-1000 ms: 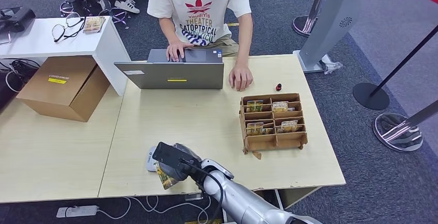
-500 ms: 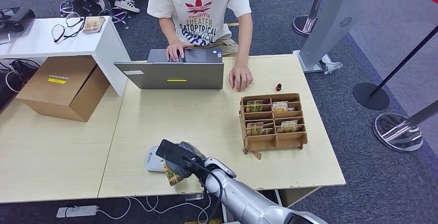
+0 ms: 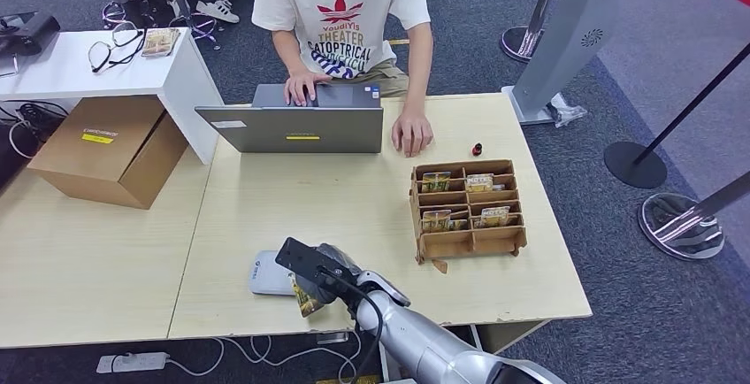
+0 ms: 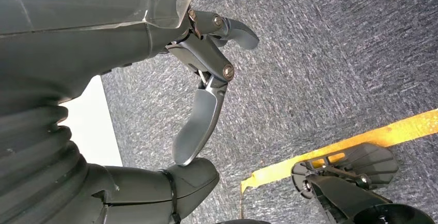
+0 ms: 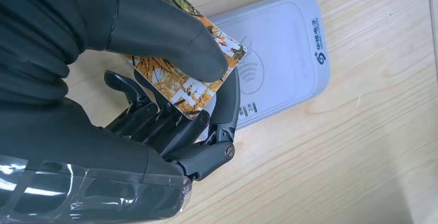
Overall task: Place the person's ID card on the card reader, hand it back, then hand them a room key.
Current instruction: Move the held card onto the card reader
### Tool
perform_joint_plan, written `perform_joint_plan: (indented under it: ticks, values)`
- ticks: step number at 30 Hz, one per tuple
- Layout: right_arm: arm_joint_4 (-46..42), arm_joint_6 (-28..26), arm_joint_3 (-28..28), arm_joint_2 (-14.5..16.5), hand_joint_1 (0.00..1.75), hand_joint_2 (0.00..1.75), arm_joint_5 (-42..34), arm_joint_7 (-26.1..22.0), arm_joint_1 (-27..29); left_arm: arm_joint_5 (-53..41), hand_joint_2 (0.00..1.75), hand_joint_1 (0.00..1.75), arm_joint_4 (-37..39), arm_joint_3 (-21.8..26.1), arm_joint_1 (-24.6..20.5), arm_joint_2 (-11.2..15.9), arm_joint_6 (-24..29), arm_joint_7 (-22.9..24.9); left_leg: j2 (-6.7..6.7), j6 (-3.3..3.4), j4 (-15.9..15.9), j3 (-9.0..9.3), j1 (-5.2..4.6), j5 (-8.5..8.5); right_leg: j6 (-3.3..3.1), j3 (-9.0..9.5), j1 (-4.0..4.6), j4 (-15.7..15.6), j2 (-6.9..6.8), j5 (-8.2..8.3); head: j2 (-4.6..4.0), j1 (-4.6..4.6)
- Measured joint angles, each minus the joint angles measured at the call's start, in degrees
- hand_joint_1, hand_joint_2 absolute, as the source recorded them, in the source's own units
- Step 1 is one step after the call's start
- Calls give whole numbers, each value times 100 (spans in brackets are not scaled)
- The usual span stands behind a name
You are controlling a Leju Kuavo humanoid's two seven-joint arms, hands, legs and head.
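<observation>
Several dark fingers [image 5: 170, 126] and a thick thumb of the right hand [image 5: 155, 79] pinch the ID card [image 5: 178, 82], a thin autumn-printed rectangle held just over the card reader [image 5: 279, 53], a smooth white rounded slab on the pale wood-grain worktop [image 3: 354, 207]. Beyond stand a slotted cardboard rack [image 3: 467, 209], a grey laptop [image 3: 292, 127] and a seated person [image 3: 340, 12]. Over carpet, the left hand [image 4: 206, 79] hangs empty, fingers loosely apart.

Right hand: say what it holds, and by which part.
The right hand holds the ID card, pinched between thumb and fingers near one end, above the card reader.
</observation>
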Motion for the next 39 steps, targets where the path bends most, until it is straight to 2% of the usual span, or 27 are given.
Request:
perform_joint_plan:
  ticks: [39]
  values:
    - [270,-604,-410,-273,175,175,203,220,22,78,175,0,0,-74,19,-22,59,0,1,0,0,13,-1,0,0,11,0,-1,1,0,0,-2]
